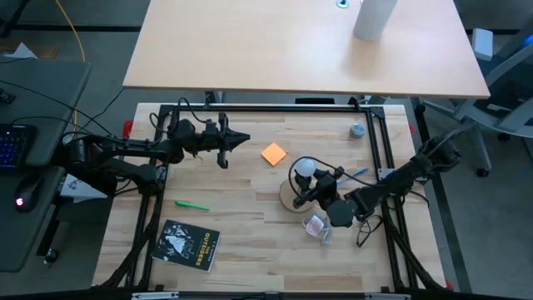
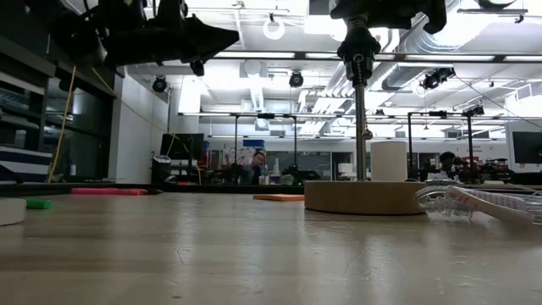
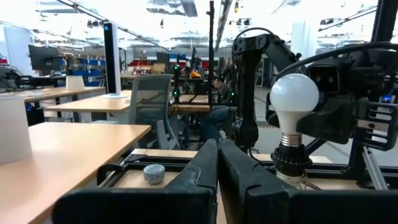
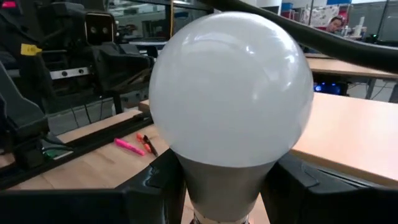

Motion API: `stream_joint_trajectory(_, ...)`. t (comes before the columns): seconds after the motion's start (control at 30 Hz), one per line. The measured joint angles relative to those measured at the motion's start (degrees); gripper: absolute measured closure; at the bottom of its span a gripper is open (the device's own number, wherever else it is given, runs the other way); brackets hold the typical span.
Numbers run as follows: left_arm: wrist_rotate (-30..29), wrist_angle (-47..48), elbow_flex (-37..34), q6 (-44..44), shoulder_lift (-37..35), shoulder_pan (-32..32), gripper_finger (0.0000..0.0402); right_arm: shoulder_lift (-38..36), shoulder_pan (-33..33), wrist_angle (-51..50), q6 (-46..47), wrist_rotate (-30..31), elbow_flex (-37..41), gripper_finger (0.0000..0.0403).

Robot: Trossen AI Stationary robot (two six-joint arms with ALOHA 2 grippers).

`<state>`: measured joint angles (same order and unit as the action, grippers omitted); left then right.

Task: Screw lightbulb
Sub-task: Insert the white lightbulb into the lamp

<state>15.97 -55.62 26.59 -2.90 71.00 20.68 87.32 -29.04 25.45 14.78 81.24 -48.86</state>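
Observation:
The white lightbulb [image 3: 294, 99] stands upright on top of the black socket [image 3: 290, 163], its silver threaded base [image 3: 289, 141] at the socket's mouth. The socket sits on a thin post [image 2: 360, 110] rising from the tan round wooden disc [image 2: 364, 196]. My right gripper [image 1: 315, 179] is shut on the lightbulb [image 4: 230, 87], reaching in from the table's right. My left gripper [image 1: 243, 139] hangs shut and empty above the table's far left part, pointing toward the bulb. My right gripper pinches the lightbulb's grey neck [image 4: 217, 186], just below the white globe, between its two fingers [image 4: 160, 180], one on each side. The fingers come in level from the table's right and near side. The bulb stays upright over the socket.
An orange square note [image 1: 273, 154] lies left of the disc, toward the far edge. A see-through packet [image 1: 316, 225] lies near the disc's near side. A green marker [image 1: 191, 204] and a black book [image 1: 187, 244] lie near left. A small grey thing [image 1: 357, 130] sits far right.

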Motion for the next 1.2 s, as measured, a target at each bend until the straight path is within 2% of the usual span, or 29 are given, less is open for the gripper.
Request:
stream_joint_trajectory(0.33, -0.03, 0.05, 0.0, 0.66, 0.0, 0.05, 0.0402, 0.45, -2.05, -1.22, 1.18, 3.42, -0.02, 0.0249)
stream_joint_trajectory(0.73, -0.22, -0.1, 0.0, -0.02, 0.0, 0.03, 0.0401, 0.34, -0.77, -15.68, 17.88, 2.3, -0.24, 0.025)
stream_joint_trajectory(1.03, -0.62, -0.6, 1.58, -4.12, 0.0, -0.83, 0.0401, 0.4, -0.62, -13.51, 14.99, 2.25, -0.11, 0.0231)
stream_joint_trajectory(1.2, -0.56, 1.78, 5.51, -1.25, 0.0, -2.95, 0.0401, 0.66, 0.25, -12.51, 14.91, 1.24, 0.18, 0.0229)
